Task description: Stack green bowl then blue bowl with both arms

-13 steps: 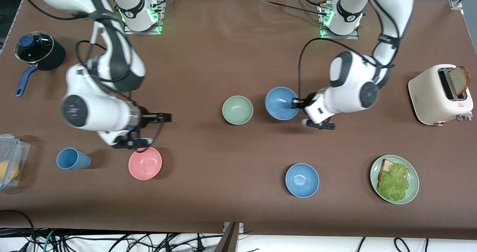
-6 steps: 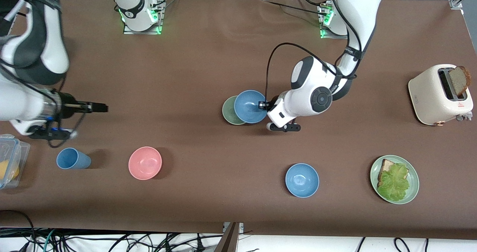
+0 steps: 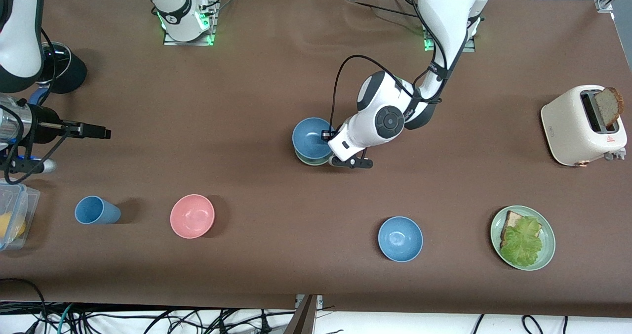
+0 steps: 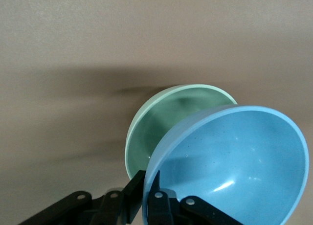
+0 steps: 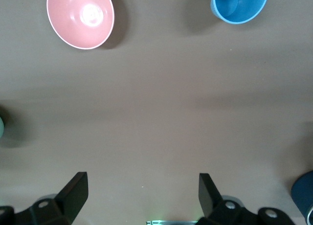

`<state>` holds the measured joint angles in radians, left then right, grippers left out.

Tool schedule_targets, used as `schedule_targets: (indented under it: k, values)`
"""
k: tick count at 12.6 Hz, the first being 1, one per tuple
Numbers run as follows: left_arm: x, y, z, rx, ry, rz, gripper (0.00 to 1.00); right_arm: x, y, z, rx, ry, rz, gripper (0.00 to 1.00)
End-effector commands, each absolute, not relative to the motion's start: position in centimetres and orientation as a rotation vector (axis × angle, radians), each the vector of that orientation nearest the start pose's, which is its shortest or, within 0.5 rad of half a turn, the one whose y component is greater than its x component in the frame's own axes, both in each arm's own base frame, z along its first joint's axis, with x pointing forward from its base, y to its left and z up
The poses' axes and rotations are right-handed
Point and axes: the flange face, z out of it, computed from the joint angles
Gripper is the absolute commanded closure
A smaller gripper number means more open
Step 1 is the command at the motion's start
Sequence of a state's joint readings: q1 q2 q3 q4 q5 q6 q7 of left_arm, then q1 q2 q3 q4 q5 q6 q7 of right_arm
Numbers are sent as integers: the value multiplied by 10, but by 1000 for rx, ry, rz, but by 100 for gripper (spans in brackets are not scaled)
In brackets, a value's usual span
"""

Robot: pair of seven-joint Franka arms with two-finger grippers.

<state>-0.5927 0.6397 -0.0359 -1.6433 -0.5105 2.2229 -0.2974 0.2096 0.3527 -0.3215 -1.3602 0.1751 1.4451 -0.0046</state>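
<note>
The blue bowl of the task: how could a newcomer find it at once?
Follow the left arm from its base down to its left gripper, near the table's middle. The blue bowl hangs in its jaws above the green bowl; the brighter blue bowl sits alone.

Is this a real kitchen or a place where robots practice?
Probably a robot practice lab dressed up like a kitchen: two white arms are bolted to a brown table, loose cables hang along its edge, and a toaster and bowls, like the pink bowl, are spread out.
</note>
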Motion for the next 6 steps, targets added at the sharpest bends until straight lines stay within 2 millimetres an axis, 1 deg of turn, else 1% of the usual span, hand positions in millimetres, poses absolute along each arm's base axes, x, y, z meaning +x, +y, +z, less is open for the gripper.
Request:
schedule_targets:
  k: [1, 3, 4, 6]
  values:
    - [554, -414, 238, -3467, -6, 393, 100, 628, -38, 545, -3084, 182, 238, 0]
    - [555, -414, 232, -3468, -17, 376, 100, 629, -40, 565, -3104, 177, 83, 0]
    - [556, -415, 231, -3469, -22, 375, 100, 623, -39, 581, -3098, 173, 42, 0]
    - [554, -419, 227, -3464, -28, 385, 100, 620, -64, 584, -3087, 220, 14, 0]
